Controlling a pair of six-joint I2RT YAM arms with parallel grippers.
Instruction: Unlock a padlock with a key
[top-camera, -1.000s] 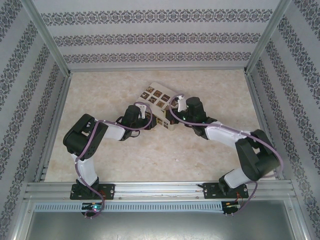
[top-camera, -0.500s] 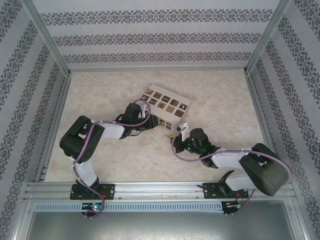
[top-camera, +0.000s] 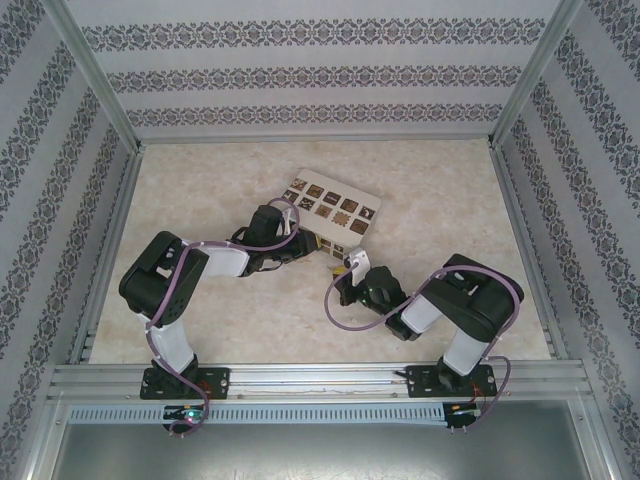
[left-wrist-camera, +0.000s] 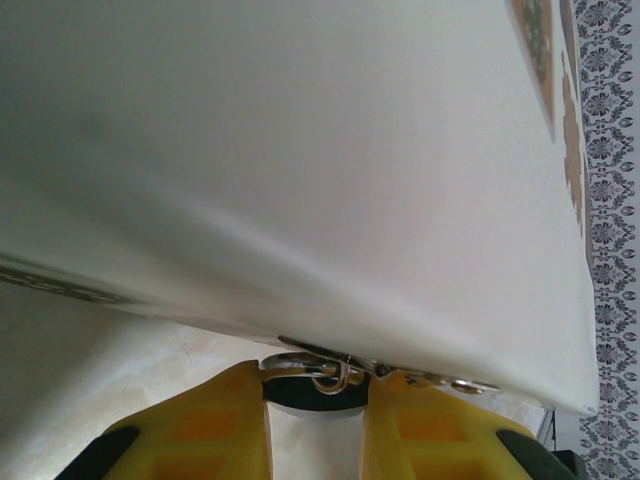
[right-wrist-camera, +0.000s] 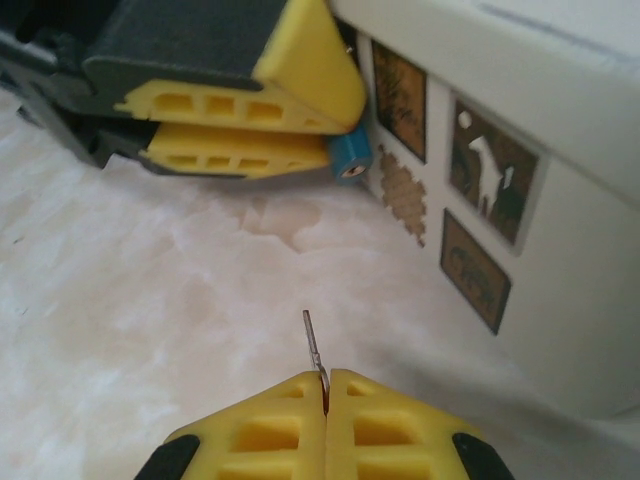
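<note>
Clamping the padlock (right-wrist-camera: 350, 158) in the left claw (right-wrist-camera: 338, 130), with the yellow fingers (right-wrist-camera: 240, 150) set narrow on it and just the blue end, marked by a small round spot, poking out past the tips. Pressing close against the near side of the cream box (top-camera: 330, 205), around the middle of the bench (top-camera: 200, 180) and a little toward its far edge. Showing, from the left wrist, a thin silvery shackle (left-wrist-camera: 320, 368) lying against the lower edge of the box's pale wall, right above the gap in the claw. Pinching the key (right-wrist-camera: 313, 340) in the right claw (right-wrist-camera: 325, 385), closed tight with fingertips meeting, and leaving only a thin dark sliver of metal sticking up from the seam. Pointing that sliver toward the padlock but standing apart from it, with bare marbled bench between the two. Sitting, from above, closer to the bench's near edge than the left claw, just off the box's near corner; impossible to tell there whether touching it or not. Leaving the box flat on the bench, turned at an angle to its edges, with dark patterned squares across the top and down the side facing the right claw.
</note>
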